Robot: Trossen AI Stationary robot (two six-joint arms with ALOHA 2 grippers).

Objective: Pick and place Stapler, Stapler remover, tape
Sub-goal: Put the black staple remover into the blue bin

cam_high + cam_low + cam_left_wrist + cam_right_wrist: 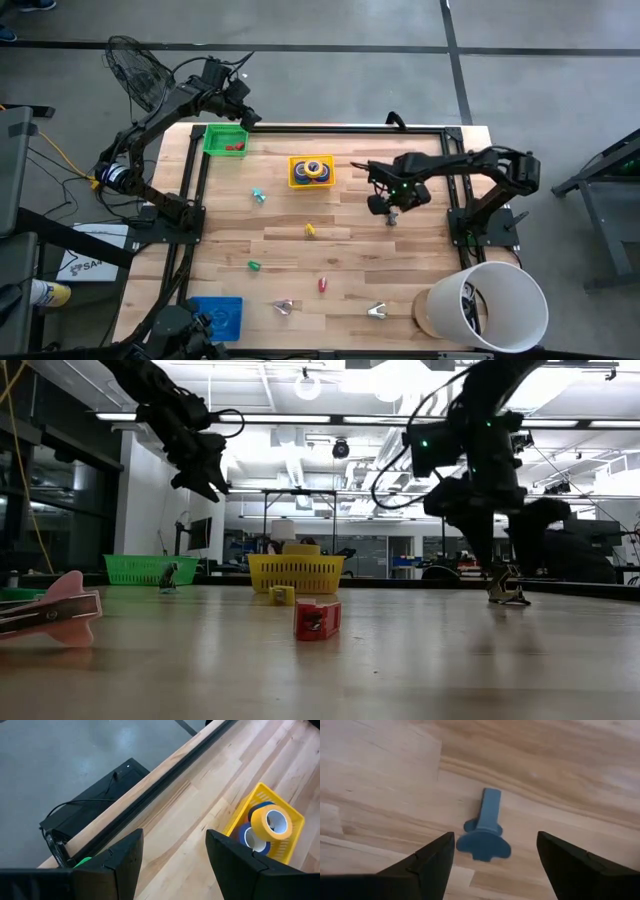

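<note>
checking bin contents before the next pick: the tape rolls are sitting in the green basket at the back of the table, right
Not quite. The tape rolls sit in the yellow basket at the back of the table, as the high view shows. The green basket holds only two small red items.

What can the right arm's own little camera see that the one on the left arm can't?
Only the right wrist view shows a small blue staple remover lying on the bare wood, between that arm's open right gripper fingers. Only the left wrist view shows the yellow basket holding tape rolls, the table's far edge with the grey floor beyond it, and the open left gripper. Both share the same light wooden table and a pair of dark fingers spread apart at the picture's bottom.
</note>
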